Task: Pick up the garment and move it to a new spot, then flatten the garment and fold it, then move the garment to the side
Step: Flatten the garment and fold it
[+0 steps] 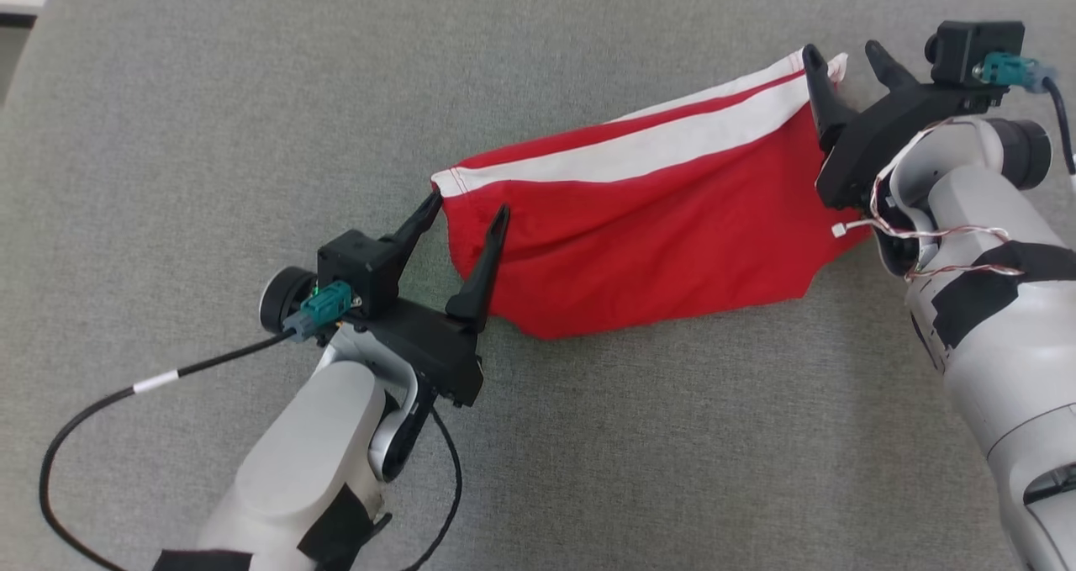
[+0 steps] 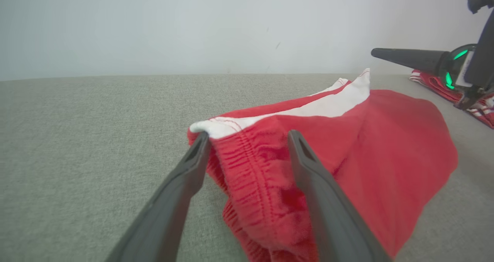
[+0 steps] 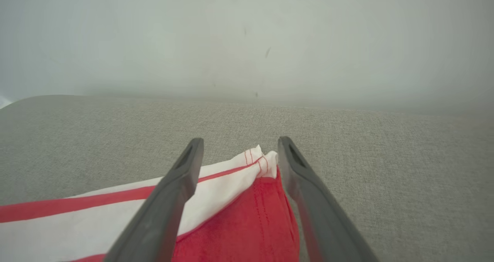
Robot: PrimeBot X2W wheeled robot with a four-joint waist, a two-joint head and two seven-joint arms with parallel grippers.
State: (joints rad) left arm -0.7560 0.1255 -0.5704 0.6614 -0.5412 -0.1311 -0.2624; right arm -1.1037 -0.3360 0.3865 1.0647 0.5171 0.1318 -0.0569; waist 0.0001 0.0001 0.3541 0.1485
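Grey woven upholstery [image 1: 210, 134] spreads under both of your arms, with a pale blank wall [image 2: 193, 22] behind it. Your left forearm comes up from the bottom of the head view and leans toward the middle, its black cable looping loosely beside it. The left gripper [image 1: 469, 203] is released, with its two fingers spread wide and pointing forward. Your right forearm enters low at the right edge and angles up and inward. The right gripper [image 1: 842, 48] is equally let go, its fingers parted and pointing away from you. The red garment [image 1: 639, 218] is still in the air above the upholstery, stretched between the two claws. Its long axis runs from the left claw's fingertips up and across to the right claw's fingertips. The gathered elastic end sits at the left claw. There the outer finger touches the white corner and the inner finger rests over the red cloth, with neither pinching it. The stitched hem corner lies in the gap between the right claw's fingers, just short of their tips. A white band with a thin red stripe follows the edge farther from both wrists, and the plain red body bulges toward them. Past the right claw, in the left wrist view, a second red and white striped cloth [image 2: 432, 82] lies on the upholstery.
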